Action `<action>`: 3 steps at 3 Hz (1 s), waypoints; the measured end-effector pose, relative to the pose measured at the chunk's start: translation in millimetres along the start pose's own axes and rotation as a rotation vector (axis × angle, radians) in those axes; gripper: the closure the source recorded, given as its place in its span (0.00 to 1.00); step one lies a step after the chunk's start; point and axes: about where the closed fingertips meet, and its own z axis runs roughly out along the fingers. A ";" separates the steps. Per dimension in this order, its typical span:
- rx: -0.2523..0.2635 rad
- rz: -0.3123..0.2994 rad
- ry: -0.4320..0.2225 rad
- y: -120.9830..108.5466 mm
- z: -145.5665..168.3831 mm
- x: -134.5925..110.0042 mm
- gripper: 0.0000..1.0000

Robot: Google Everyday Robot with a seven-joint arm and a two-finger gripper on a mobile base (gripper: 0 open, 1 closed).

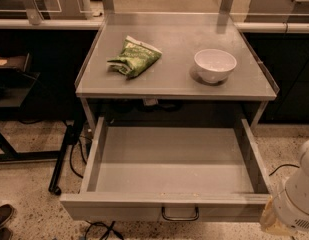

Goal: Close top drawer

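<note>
One open top drawer (pixel 144 210), one bowl (pixel 215 65), one bag (pixel 135 58), one gripper (pixel 278 219) lower right, state unclear.

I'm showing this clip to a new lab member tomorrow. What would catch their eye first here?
The top drawer, pulled far out with nothing in its tray, fills the lower half. On the table top above it lie a crumpled green bag at left and a white bowl at right. The gripper sits at the bottom right edge, beside the drawer's front right corner.
</note>
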 end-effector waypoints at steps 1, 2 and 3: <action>0.064 -0.003 0.008 -25.0 0.2 -8.8 1.00; 0.128 -0.013 0.008 -52.1 -9.0 -18.5 1.00; 0.165 -0.041 -0.024 -89.4 -13.8 -45.9 1.00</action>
